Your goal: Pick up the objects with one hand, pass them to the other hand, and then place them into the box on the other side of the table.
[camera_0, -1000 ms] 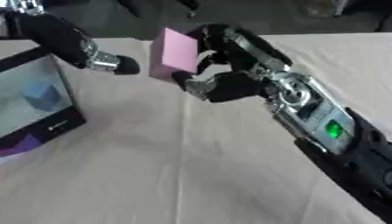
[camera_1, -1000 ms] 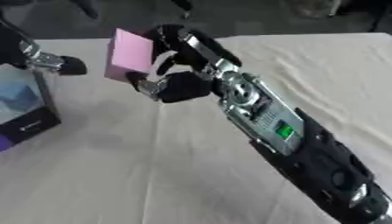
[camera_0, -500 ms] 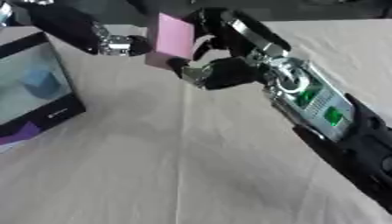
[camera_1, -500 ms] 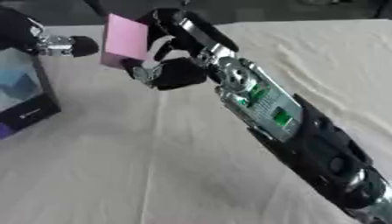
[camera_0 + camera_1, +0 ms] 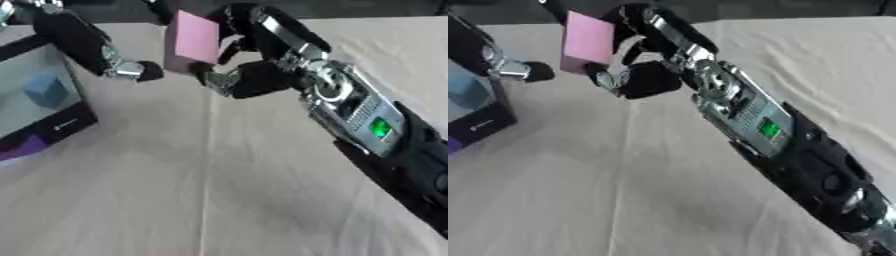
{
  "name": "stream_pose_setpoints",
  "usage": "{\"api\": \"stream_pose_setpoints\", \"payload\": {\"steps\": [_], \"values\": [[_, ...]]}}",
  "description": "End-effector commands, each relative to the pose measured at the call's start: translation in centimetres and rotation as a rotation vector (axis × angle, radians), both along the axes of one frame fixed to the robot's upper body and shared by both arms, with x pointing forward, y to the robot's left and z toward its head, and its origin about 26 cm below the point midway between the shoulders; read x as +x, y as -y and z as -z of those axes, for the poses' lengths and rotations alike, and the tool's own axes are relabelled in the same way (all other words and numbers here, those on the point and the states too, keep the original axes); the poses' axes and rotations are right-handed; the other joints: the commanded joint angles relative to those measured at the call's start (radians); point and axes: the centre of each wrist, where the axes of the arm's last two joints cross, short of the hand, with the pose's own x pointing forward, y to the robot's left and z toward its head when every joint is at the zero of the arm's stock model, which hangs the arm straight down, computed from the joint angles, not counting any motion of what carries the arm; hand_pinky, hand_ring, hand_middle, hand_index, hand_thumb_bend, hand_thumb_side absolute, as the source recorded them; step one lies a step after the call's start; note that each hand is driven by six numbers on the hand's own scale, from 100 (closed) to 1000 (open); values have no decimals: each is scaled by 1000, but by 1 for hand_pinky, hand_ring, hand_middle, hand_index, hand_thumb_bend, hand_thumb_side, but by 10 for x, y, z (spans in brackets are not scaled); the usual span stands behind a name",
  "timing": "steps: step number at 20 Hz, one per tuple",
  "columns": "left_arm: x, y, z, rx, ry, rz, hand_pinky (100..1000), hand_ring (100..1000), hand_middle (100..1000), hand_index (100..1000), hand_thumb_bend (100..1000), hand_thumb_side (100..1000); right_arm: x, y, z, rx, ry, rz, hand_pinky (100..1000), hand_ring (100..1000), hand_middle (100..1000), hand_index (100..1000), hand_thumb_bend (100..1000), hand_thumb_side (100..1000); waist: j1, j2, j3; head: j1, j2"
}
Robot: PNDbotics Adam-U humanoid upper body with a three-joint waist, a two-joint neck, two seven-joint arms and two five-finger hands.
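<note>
Pink block point(image 5: 194, 39) pinched between right hand point(image 5: 254, 75) fingers point(image 5: 234, 20) and thumb

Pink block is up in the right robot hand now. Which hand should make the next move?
The left robot hand, probably. It sits just beside the pink block that the right robot hand holds up, and the box lies on its side of the table, so it should take the block.
</note>
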Motion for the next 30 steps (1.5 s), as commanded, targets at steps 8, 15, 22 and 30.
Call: {"api": "stream_pose_setpoints", "payload": {"steps": [8,15,22,30], "values": [[-4,-2,-13,-1,47,-28,980,903,774,850,517,624,-4,2,-11,-3,37,-5,582,735,470,428,124,100,-5,-6,-1,-1,-23],[-7,6,-10,-2,79,-31,979,905,775,856,538,645,-3,1,-10,-2,31,-11,584,740,472,430,111,100,-5,-6,1,-3,-27],[-11,15,-10,-1,113,-22,973,905,772,848,570,678,-3,-1,-9,-15,35,-27,590,748,480,437,100,100,-5,-5,2,-4,-29],[-12,24,-8,8,127,-23,965,901,763,840,528,645,-3,-2,-8,-31,38,-32,590,752,483,441,100,100,-4,-5,2,-3,-31]]}}
